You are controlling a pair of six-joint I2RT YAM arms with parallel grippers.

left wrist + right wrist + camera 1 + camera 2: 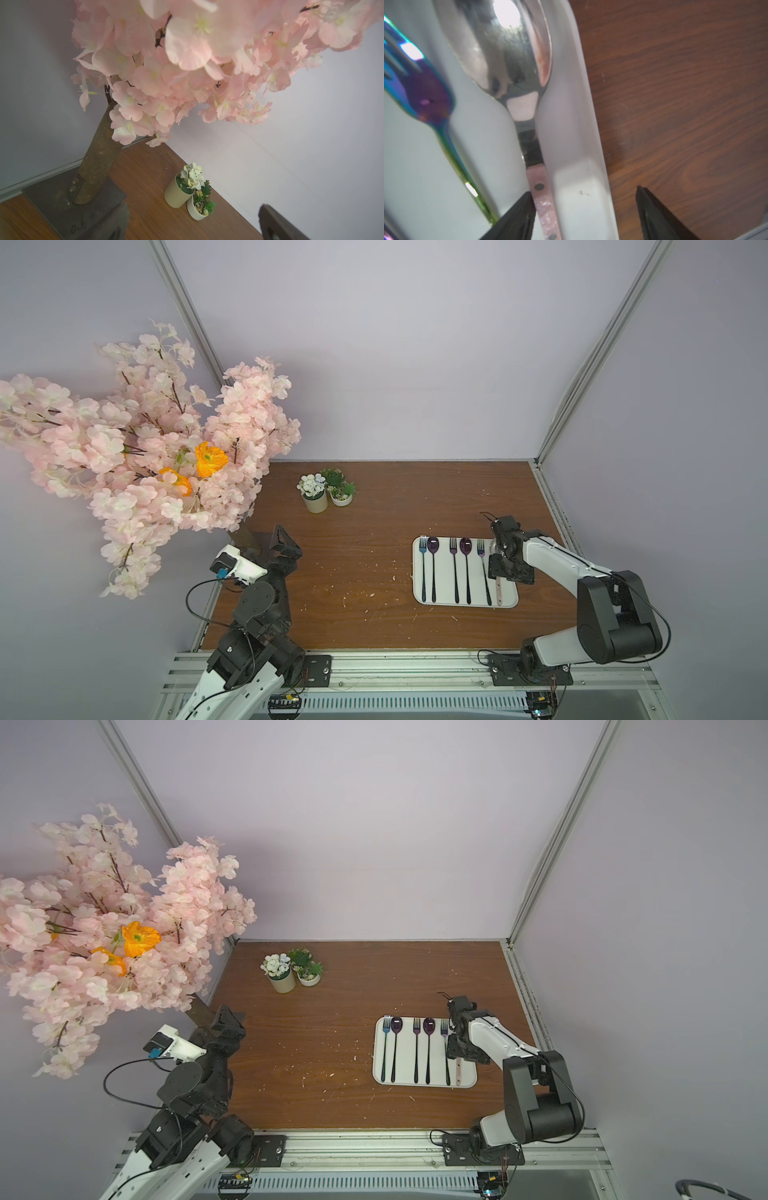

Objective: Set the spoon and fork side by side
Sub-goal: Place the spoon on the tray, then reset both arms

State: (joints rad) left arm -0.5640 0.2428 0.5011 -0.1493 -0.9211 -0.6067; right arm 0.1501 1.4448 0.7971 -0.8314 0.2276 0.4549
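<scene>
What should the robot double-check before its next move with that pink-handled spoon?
1. Right gripper over the pink-handled spoon, at its handle: ok.
2. Jaws open, handle between them: ok.
3. Outer finger will clear the tray rim on closing: cannot tell.
4. Neighbouring fork apart from the gripper: ok.
5. Left gripper open, far from the tray: ok.

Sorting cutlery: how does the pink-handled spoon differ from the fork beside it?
The pink-handled spoon has a broad riveted handle and silver bowl; the fork a thin handle and iridescent purple head. The spoon lies by the tray rim, the fork further in. Both lie on it, heads aligned.
</scene>
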